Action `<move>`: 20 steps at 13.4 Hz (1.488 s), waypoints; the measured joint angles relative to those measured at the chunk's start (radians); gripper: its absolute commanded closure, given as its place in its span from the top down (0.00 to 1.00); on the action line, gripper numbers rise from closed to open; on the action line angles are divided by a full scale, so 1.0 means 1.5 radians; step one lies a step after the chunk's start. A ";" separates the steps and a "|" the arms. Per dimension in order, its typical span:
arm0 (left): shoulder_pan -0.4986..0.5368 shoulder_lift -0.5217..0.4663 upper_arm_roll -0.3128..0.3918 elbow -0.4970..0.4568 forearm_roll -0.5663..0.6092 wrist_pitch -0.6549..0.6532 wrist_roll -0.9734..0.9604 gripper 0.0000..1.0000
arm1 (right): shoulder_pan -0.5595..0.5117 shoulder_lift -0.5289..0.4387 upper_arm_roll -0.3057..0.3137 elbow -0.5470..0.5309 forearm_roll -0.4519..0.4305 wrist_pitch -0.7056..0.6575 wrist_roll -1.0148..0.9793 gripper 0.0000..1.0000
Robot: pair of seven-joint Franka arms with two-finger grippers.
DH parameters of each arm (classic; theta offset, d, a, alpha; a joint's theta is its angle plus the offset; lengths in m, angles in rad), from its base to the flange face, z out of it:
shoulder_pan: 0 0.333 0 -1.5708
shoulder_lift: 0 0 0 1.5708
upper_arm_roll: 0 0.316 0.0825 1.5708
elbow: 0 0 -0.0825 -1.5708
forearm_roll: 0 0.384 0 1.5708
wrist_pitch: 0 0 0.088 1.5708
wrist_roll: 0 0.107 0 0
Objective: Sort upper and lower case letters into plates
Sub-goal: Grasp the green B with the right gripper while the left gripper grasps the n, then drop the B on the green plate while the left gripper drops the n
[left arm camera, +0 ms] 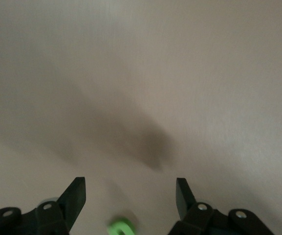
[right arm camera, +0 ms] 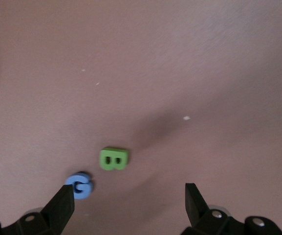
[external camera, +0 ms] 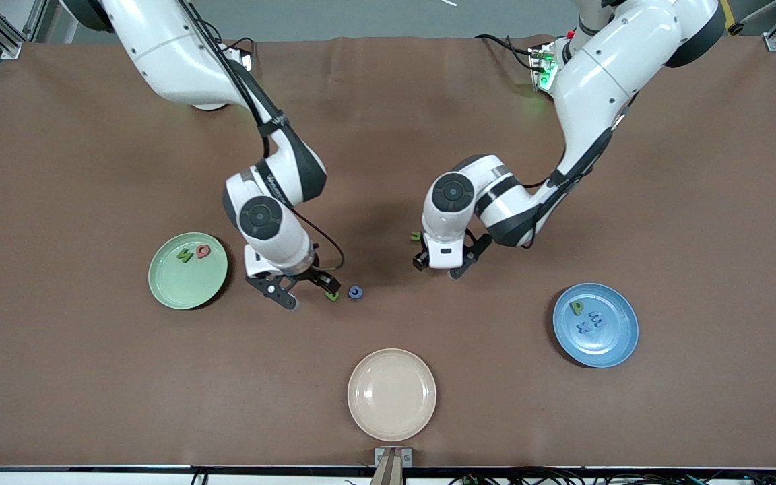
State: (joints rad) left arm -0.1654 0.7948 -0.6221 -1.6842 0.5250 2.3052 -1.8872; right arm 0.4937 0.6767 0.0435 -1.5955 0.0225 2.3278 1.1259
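Front view. Mint green plate (external camera: 188, 270), toward the right arm's end of the table: holds a green letter (external camera: 186, 255) and a red letter (external camera: 203, 251). Blue plate (external camera: 595, 325), toward the left arm's end: holds a green letter (external camera: 576, 307) and two blue letters (external camera: 591, 325). Beige plate (external camera: 392, 394), between them and nearest the camera. Right gripper (external camera: 309, 292): low over the table beside the mint plate, fingers spread wide, nothing held; green letter B (external camera: 331, 295) and blue letter G (external camera: 356, 292) at its fingertip. Left gripper (external camera: 438, 268): low over mid-table, a small green letter (external camera: 415, 236) just beside the wrist.

Left wrist view. Left gripper (left arm camera: 131, 191): fingers wide apart, empty; green letter (left arm camera: 120, 227) on the brown table (left arm camera: 189, 73) between them.

Right wrist view. Right gripper (right arm camera: 130, 196): wide, empty; green B (right arm camera: 114, 159) between the fingers, blue G (right arm camera: 80, 185) partly hidden by one fingertip.
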 measured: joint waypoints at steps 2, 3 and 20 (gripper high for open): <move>-0.019 0.011 0.001 -0.002 0.000 0.007 -0.074 0.76 | 0.009 0.048 -0.001 0.049 -0.001 -0.001 0.035 1.00; -0.023 0.013 0.001 -0.006 0.000 0.007 -0.096 0.73 | 0.009 0.068 -0.002 0.067 -0.002 -0.001 0.046 0.98; -0.016 0.010 0.013 0.002 0.005 0.022 -0.105 0.00 | 0.023 0.119 -0.013 0.101 -0.036 -0.004 0.056 0.28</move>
State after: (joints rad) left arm -0.1900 0.8099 -0.6026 -1.6805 0.5325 2.3384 -2.0448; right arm 0.5288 0.8557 0.0248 -1.4434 -0.0309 2.3216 1.2104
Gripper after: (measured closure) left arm 0.736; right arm 0.396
